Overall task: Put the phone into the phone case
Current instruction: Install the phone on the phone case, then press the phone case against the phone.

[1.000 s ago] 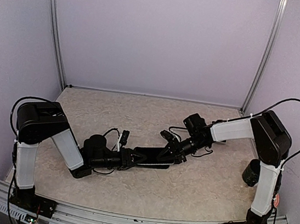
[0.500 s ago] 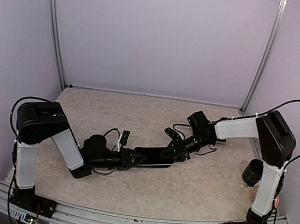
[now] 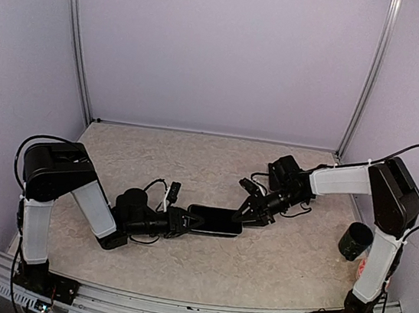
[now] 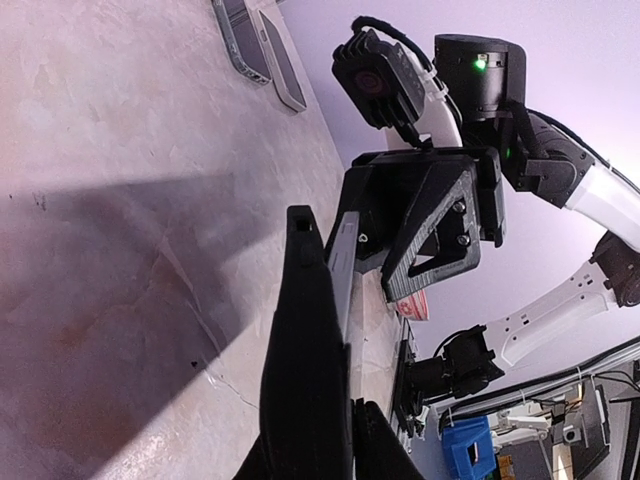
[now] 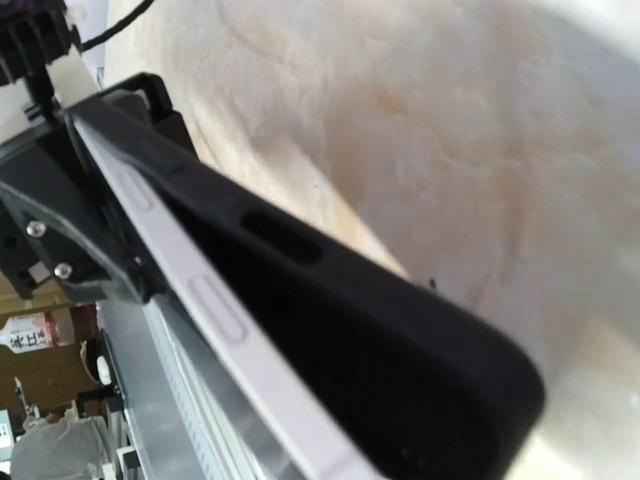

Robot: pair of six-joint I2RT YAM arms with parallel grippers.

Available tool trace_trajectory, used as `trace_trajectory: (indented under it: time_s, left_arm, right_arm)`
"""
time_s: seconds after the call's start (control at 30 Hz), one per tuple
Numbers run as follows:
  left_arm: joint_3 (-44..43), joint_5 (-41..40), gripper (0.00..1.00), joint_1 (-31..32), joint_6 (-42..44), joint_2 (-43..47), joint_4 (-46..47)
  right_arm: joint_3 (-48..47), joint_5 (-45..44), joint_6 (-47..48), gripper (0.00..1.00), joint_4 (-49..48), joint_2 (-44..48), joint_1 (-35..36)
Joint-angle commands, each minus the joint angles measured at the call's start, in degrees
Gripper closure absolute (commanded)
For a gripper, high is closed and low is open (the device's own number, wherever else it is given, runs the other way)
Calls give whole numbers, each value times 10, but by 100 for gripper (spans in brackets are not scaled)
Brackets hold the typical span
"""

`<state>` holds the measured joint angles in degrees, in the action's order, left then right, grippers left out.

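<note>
Phone and black case sit at mid-table, spanned end to end by both arms over the beige marbled table point(image 3: 193, 162). Left gripper point(image 3: 188, 220) is closed on the phone's left end, and the left wrist view shows one finger lying flat along the slab. Right gripper point(image 3: 249, 215) grips the opposite end, its triangular finger plates standing either side of the slab.

Phone's pale grey long edge point(image 5: 215, 300) shows as a strip with raised button shapes, touching the black phone case beside two slot-shaped recesses. How far the phone is seated in it cannot be told. Whether the assembly rests on the table or hangs just above it cannot be told either.

Two grey-edged phone-sized slabs point(image 4: 240, 40) lie side by side on the table, well apart from the grip. They are too small to identify. A black cylindrical container point(image 3: 354, 241) stands beside the right arm's upright link.
</note>
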<state>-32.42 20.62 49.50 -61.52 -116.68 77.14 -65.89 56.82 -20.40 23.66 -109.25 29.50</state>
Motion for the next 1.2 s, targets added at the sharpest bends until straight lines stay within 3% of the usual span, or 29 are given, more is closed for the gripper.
trace_trajectory:
  time_s: [0.0,0.67,1.17]
  left_arm:
    - [5,4,81,-4,3,1,40]
    - [11,7,89,-5,4,6,51]
    - [20,96,93,-8,18,14,185]
  right_arm:
    - [16,-4,8,64,8,40,-16]
    - [64,-16,-1,63,-12,102,-47]
    - [99,8,15,61,-52,175,-47]
